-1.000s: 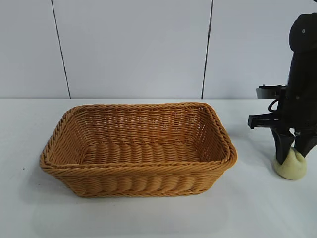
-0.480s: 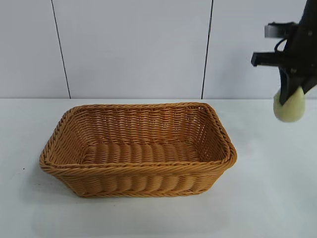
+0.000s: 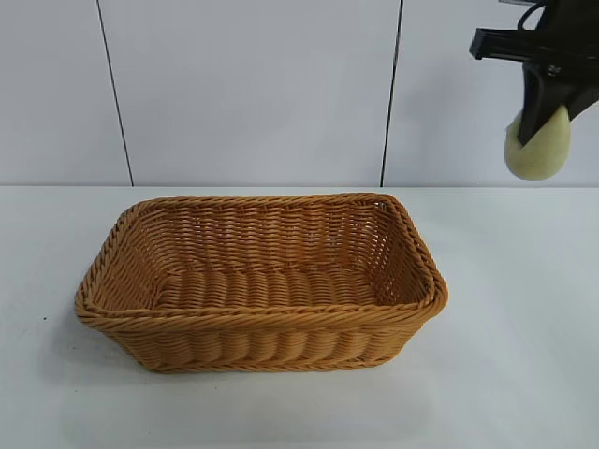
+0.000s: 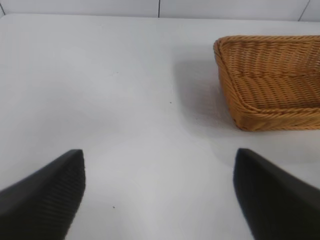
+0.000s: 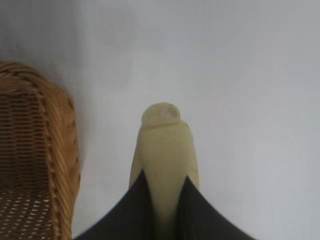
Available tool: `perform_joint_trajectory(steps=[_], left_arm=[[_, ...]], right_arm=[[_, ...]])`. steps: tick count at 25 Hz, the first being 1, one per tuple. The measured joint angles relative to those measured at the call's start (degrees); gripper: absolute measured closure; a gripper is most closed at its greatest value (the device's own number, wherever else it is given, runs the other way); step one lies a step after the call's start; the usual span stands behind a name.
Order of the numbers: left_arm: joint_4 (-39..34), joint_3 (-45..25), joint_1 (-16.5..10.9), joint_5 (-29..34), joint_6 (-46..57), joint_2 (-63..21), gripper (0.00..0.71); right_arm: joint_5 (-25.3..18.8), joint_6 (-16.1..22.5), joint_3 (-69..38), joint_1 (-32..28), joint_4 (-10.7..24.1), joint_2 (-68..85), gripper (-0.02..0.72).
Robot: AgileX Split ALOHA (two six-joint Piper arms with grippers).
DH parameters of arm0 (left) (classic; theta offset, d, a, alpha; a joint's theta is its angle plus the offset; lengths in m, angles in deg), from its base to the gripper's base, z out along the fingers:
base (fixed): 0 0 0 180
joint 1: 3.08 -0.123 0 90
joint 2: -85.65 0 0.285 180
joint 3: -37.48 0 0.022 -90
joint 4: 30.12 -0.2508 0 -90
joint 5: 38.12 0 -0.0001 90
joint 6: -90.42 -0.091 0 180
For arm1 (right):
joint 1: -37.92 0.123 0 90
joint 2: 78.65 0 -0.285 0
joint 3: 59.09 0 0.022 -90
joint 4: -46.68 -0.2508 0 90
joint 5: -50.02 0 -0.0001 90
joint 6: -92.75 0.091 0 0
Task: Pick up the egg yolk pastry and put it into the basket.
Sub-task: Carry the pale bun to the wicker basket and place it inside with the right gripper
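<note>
Right end effector [image 3: 541, 117] clamped on egg yolk pastry [image 3: 537, 148], high off worktop [image 3: 505, 374], beside basket [image 3: 259, 283]: we judge height is for rim clearance. Left end effector [image 4: 159, 192] spread apart, idle.

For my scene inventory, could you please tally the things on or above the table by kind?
Egg yolk pastry: 1, pinched in the right tool, in the air to the right of the basket.
Basket: 1, on the table, nothing in it.
Total: 2.
</note>
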Motion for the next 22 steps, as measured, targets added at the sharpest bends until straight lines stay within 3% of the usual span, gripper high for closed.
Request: perform_joint_trajectory(steps=[13, 22], left_arm=[[0.0, 0.0, 0.0, 0.0, 0.0, 0.0, 0.105], [0.0, 0.0, 0.0, 0.0, 0.0, 0.0, 0.105]], right_arm=[[4.9, 3.1, 0.0, 21.9, -1.0, -0.1, 0.685], [14.9, 7.9, 0.0, 30.1, -1.2, -2.3, 0.685]])
